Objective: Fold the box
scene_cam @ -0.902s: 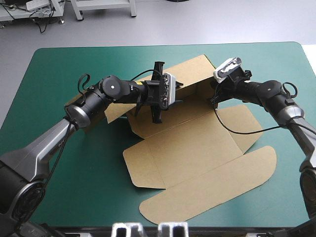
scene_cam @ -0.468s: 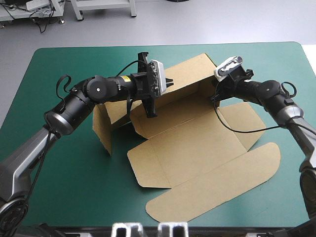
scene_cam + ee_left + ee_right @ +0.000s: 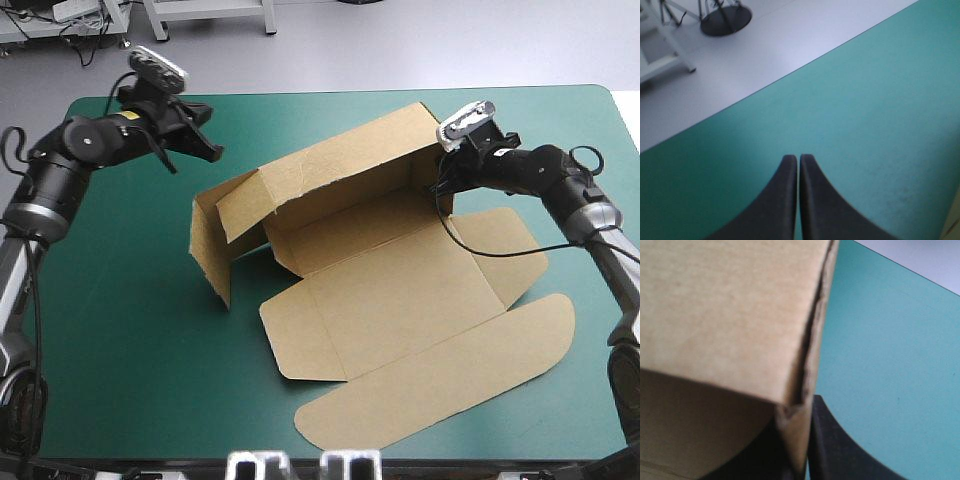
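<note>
The brown box (image 3: 390,290) sits mid-table on the teal-green cover (image 3: 110,330), half formed; its rear wall (image 3: 340,165) and right side wall stand, the lid flap (image 3: 440,390) lies flat toward the near edge; the right gripper (image 3: 802,460) pinches the rear wall's right corner; the left gripper (image 3: 798,160), fingers together and empty, hovers near the far-left corner, well apart. Next, probably: fold up the splayed left side wall while that corner is held.

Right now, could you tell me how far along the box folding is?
Done: the box has its far wall and right wall raised. In hand: the right hand is shut on the far wall's right corner; the left hand, shut and empty, hovers over the teal-green cover. Left: the left wall is splayed out and the lid lies flat.
</note>
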{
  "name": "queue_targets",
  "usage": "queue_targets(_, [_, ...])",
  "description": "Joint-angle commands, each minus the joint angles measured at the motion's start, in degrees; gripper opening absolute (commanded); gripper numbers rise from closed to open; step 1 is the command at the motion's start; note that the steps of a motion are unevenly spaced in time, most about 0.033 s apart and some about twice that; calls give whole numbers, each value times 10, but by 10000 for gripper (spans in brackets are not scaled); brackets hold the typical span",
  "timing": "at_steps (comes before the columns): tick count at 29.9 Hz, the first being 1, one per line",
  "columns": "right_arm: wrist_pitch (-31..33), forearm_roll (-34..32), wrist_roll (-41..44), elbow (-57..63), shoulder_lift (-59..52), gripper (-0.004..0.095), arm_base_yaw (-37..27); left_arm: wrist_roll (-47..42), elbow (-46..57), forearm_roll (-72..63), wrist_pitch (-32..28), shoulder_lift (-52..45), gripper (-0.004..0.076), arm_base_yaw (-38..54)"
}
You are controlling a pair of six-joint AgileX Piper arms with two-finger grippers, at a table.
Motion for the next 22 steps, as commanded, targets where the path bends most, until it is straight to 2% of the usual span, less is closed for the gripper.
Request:
queue_targets(1, [42, -50, 83, -71, -34, -17, -1, -69, -22, 55, 45, -25, -10, 35])
queue_targets(6, [156, -152, 191, -147, -32, -17, -1, -195, -22, 258, 130, -9, -9, 34])
queue_targets(11, [264, -184, 228, -199, -25, -18, -1, -246, -24, 343, 201, 5, -9, 34])
queue_targets(13, [289, -192, 238, -210, -22, -18, -1, -277, -24, 386, 224, 7, -9, 34])
queue_targets(16, [335, -218, 269, -226, -7, -18, -1, -318, -24, 415, 243, 7, -9, 34])
queue_targets(22, [412, -238, 296, -268, 60, -18, -1, -311, -24, 381, 244, 9, -9, 28])
